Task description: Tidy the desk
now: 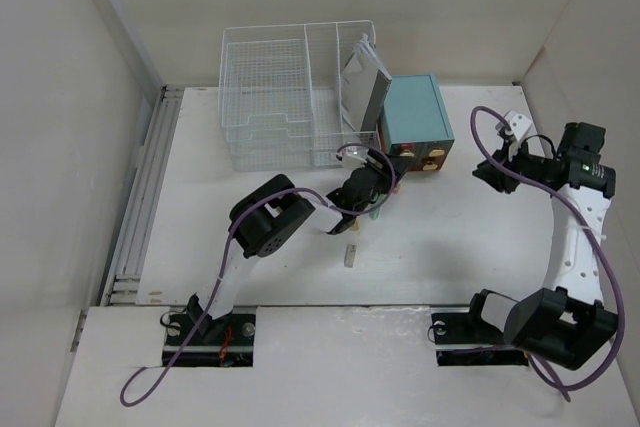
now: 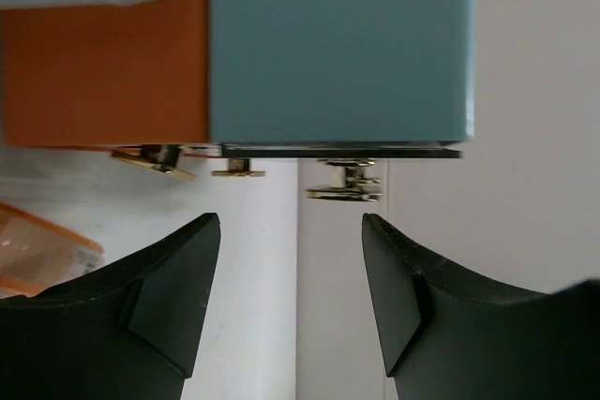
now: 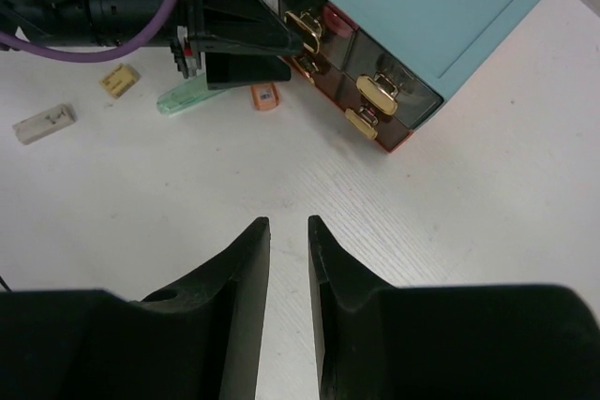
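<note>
The white desk [image 1: 440,237] holds a teal drawer box [image 1: 415,112] with gold handles [image 2: 344,181] on its front. My left gripper [image 1: 378,175] is open and empty, right at the box front; in the left wrist view [image 2: 291,222] the handles sit just beyond its fingertips, not touching. An orange-red panel [image 2: 103,63] is part of the box [image 2: 337,44]. My right gripper [image 1: 487,169] hovers right of the box. In the right wrist view [image 3: 289,222] its jaws stand only narrowly apart, with nothing between them, above bare desk [image 3: 422,222].
A white wire basket [image 1: 270,97] with a grey notebook [image 1: 362,87] stands left of the box. A white eraser [image 1: 351,254], a green item [image 3: 183,97], a yellow piece [image 3: 119,80] and a small orange piece [image 3: 266,96] lie near the left gripper. Walls enclose the desk.
</note>
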`<act>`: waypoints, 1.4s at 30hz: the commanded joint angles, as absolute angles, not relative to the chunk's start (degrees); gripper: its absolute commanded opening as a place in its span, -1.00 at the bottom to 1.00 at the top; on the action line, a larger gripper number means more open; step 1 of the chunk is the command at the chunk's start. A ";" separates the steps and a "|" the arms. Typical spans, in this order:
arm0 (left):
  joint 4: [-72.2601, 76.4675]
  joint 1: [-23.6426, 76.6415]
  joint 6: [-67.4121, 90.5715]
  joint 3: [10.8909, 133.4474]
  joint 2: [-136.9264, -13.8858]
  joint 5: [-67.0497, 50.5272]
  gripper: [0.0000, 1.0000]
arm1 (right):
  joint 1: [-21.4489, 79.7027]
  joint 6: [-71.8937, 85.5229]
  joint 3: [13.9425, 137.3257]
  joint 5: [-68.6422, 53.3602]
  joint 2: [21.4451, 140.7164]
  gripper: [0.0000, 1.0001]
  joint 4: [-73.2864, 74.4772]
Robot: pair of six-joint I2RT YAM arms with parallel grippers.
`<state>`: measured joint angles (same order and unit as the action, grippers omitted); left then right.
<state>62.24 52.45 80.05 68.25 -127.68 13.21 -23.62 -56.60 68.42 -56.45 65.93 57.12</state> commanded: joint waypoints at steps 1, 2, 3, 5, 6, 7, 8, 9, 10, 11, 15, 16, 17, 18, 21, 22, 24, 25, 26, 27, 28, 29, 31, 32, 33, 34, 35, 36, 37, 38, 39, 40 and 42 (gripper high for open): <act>57.40 52.29 81.65 70.22 -126.04 15.03 0.17 | -24.78 -55.38 69.70 -60.64 65.21 -0.42 58.36; 56.61 52.29 82.52 70.22 -126.04 15.03 0.17 | -24.79 -55.37 70.22 -60.64 65.21 -0.42 58.36; 54.86 52.29 82.53 70.22 -125.51 15.03 0.17 | -25.31 -55.37 70.22 -61.17 65.74 -0.42 58.88; 54.84 52.29 82.53 69.62 -125.51 15.64 0.17 | -25.31 -55.37 70.22 -61.78 65.74 -0.42 58.89; 54.84 52.29 83.31 69.61 -125.51 15.64 0.17 | -25.31 -55.37 70.22 -61.79 66.26 -0.42 58.89; 54.84 52.29 83.32 69.09 -125.51 15.64 0.17 | -25.31 -55.37 70.22 -61.79 66.27 -0.42 58.89; 54.84 52.29 83.32 69.08 -125.51 16.17 0.17 | -25.31 -55.37 70.22 -62.31 66.27 -0.42 58.89; 54.32 52.29 83.32 69.87 -126.03 16.17 0.17 | -25.31 -55.37 70.22 -62.31 66.27 -0.42 59.41; 53.62 52.29 83.32 69.87 -126.56 16.69 0.15 | -25.31 -55.37 70.22 -62.31 66.27 -0.42 59.41; 53.61 52.29 83.84 70.74 -126.56 17.31 0.15 | -25.31 -55.37 70.22 -62.31 66.27 -0.42 59.41; 50.10 51.77 83.85 73.82 -127.79 18.63 0.15 | -25.93 -55.37 69.70 -63.36 66.27 -0.42 59.94; 49.23 51.77 83.85 74.44 -127.79 19.24 0.12 | -26.71 -55.37 69.70 -63.37 66.27 -0.42 59.94; 48.70 51.77 83.85 74.44 -127.79 19.25 0.12 | -26.72 -55.89 69.70 -63.37 66.27 -0.42 60.46; 48.17 51.77 83.85 75.05 -128.32 19.94 0.12 | -27.33 -55.90 69.70 -63.37 66.27 -0.42 60.47; 46.33 51.77 84.37 76.28 -128.32 20.65 0.12 | -27.33 -56.43 69.70 -63.90 66.27 -0.42 61.00; 45.80 51.77 84.37 76.29 -128.32 20.65 0.10 | -27.33 -56.43 69.70 -64.51 66.27 -0.42 61.00; 44.40 51.77 84.37 76.82 -128.85 21.18 0.10 | -27.95 -57.48 69.70 -64.51 66.79 -0.42 62.40; 44.38 51.77 84.90 76.82 -128.85 21.18 0.10 | -28.47 -57.48 69.70 -64.51 66.80 -0.42 62.40; 44.38 51.77 84.90 76.82 -128.85 21.18 0.10 | -28.48 -58.09 69.70 -65.03 66.80 -0.42 63.01; 44.38 51.77 84.90 76.29 -128.85 21.18 0.07 | -28.48 -58.10 69.70 -65.04 67.32 -0.42 63.02; 44.38 51.77 85.42 76.29 -128.85 21.70 0.07 | -28.48 -58.79 69.70 -65.04 67.32 -0.42 63.63; 44.38 51.77 85.43 76.29 -128.85 21.71 0.07 | -28.48 -58.80 69.70 -65.56 67.85 -0.42 63.63; 44.38 51.77 85.43 76.29 -129.46 21.71 0.04 | -28.48 -60.20 70.22 -65.57 67.85 -0.42 65.03; 44.38 51.77 85.43 76.29 -129.46 22.23 0.01 | -29.09 -60.21 70.22 -66.18 68.37 -0.42 65.56; 44.38 51.77 85.43 76.29 -129.46 22.24 0.01 | -29.09 -61.08 70.22 -66.18 68.90 -0.42 66.70; 43.78 51.77 85.43 76.29 -129.46 22.24 -0.01 | -29.09 -61.69 70.83 -66.70 68.91 -0.42 67.40; 43.77 51.77 85.95 76.29 -130.07 22.76 -0.04 | -29.09 -62.92 70.84 -66.71 69.52 -0.42 68.02; 43.77 52.29 85.96 76.29 -130.08 22.76 -0.04 | -29.61 -63.63 70.84 -66.71 69.52 -0.42 68.64; 43.25 52.29 85.96 76.29 -130.08 22.76 -0.04 | -29.62 -64.24 71.36 -67.32 69.52 -0.42 69.77; 43.24 52.29 85.96 76.29 -130.77 22.76 -0.04 | -29.62 -65.12 71.37 -67.32 70.13 -0.42 69.79; 43.24 52.29 85.96 76.29 -130.78 23.46 -0.04 | -30.14 -65.82 71.37 -67.32 70.14 -0.42 70.66; 43.24 52.29 85.96 76.29 -130.78 23.47 -0.04 | -30.15 -66.79 71.37 -67.85 70.83 -0.42 72.40; 43.24 52.29 85.96 76.82 -131.31 24.08 -0.04 | -30.15 -70.20 71.98 -67.85 71.45 -0.42 74.43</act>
